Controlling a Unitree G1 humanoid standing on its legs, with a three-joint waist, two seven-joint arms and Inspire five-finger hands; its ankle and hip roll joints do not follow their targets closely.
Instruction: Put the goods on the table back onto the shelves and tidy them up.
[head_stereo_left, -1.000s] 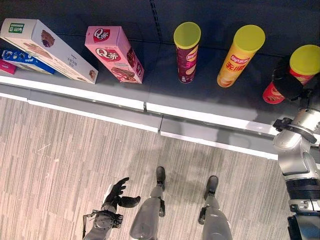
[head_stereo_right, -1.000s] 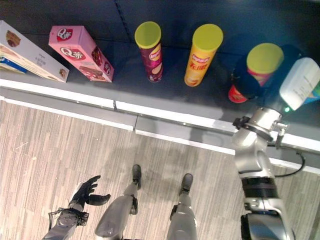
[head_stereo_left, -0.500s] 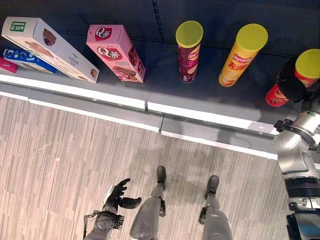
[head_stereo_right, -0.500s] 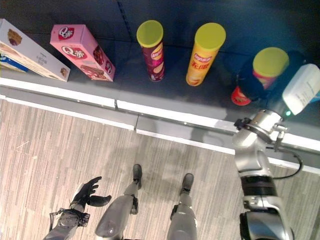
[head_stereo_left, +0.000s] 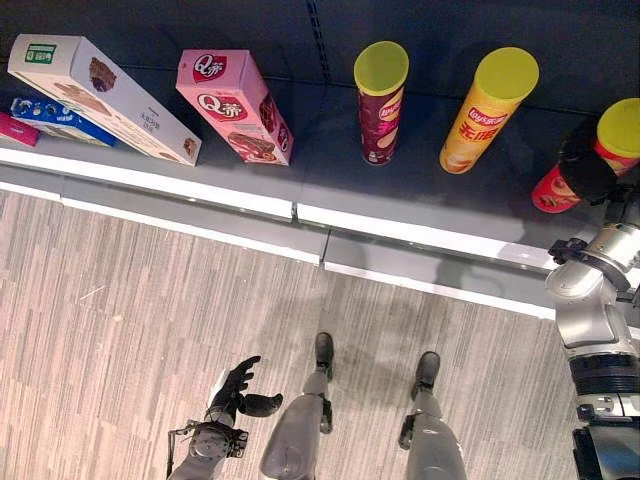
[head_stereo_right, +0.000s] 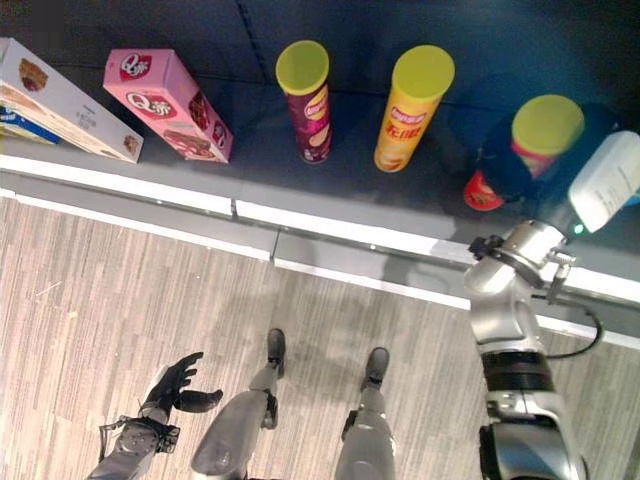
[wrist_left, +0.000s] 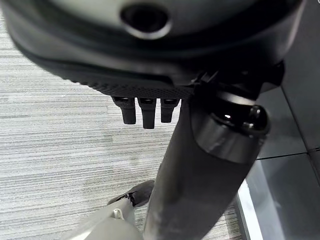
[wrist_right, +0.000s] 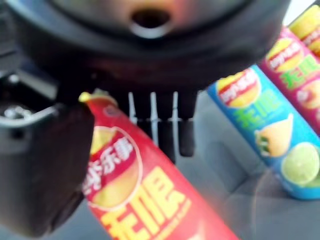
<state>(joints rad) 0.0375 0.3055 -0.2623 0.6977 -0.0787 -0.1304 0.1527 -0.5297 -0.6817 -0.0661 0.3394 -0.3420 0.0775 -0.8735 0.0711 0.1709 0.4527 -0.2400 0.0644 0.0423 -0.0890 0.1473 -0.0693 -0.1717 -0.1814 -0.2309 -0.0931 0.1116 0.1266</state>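
A red chip can (head_stereo_left: 612, 130) with a yellow-green lid stands on the dark shelf (head_stereo_left: 420, 190) at the far right. My right hand (head_stereo_left: 586, 170) reaches up over the shelf edge and wraps its side. In the right wrist view the red can (wrist_right: 135, 190) runs between the thumb and the fingers (wrist_right: 167, 125). My left hand (head_stereo_left: 238, 384) hangs low over the floor at the lower left, open and holding nothing, its fingers (wrist_left: 144, 111) relaxed.
Along the shelf stand a yellow can (head_stereo_left: 487, 110), a purple can (head_stereo_left: 380, 100), a pink box (head_stereo_left: 232, 105), a white box (head_stereo_left: 100, 95) and a blue pack (head_stereo_left: 55, 118). The white back of my right hand is right of the red can. A blue can (wrist_right: 260, 130) stands nearby.
The camera has drifted slightly, so the whole picture shifts. My right hand stays on the red can and my left hand has not moved.
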